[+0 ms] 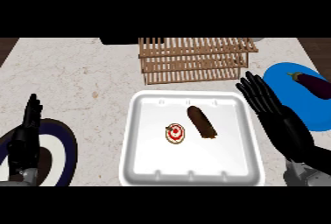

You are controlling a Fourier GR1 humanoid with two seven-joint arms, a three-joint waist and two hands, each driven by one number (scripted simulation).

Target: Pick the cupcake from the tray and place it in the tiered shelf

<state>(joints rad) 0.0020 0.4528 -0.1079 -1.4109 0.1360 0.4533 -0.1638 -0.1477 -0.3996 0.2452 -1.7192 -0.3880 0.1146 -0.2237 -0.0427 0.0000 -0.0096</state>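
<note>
A small cupcake with white and red frosting sits near the middle of the white tray. Beside it on the tray lies a brown sausage-shaped pastry. The wooden slatted tiered shelf stands behind the tray at the counter's back. My right hand is open with straight fingers, hovering over the tray's right rim, apart from the cupcake. My left hand stays open at the left edge, fingers up.
A blue plate at the right holds a purple eggplant. A dark blue and white plate lies at the lower left under my left forearm. A dark object shows at the back edge.
</note>
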